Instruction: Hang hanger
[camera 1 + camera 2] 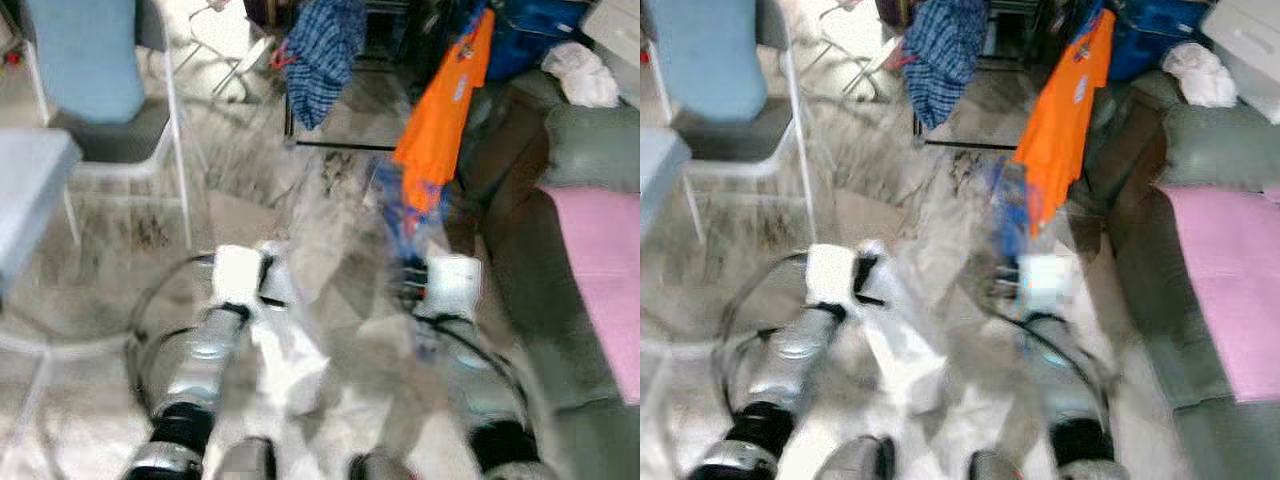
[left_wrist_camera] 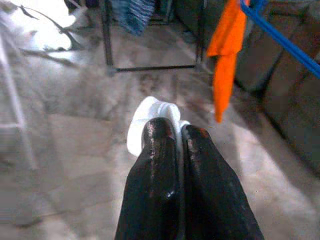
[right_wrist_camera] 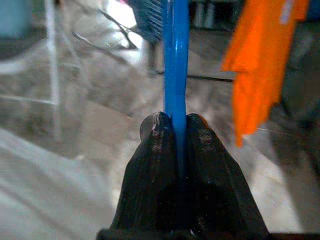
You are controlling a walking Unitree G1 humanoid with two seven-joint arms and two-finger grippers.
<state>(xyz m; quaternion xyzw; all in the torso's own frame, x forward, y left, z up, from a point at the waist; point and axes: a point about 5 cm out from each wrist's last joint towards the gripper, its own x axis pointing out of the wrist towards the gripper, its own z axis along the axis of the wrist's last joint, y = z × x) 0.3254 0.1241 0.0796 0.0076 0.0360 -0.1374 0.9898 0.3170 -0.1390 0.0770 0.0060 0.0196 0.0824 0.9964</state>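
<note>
My right gripper (image 3: 175, 121) is shut on a blue plastic hanger (image 3: 175, 60), whose bar runs up between the fingers. In the left eye view the hanger (image 1: 402, 215) is a blur rising from my right arm toward an orange shirt (image 1: 445, 110) that hangs on a dark clothes rack (image 1: 345, 146). My left gripper (image 2: 177, 129) is shut on a white cloth (image 2: 145, 120), which bunches past the fingertips and trails down between my arms (image 1: 285, 345). Both arms are held low in front of me over the marble floor.
A blue plaid shirt (image 1: 320, 50) hangs on the rack left of the orange one. A chair with a light blue back (image 1: 100, 80) stands at the left. A grey-green sofa (image 1: 590, 150) with a pink cloth (image 1: 600, 260) runs along the right.
</note>
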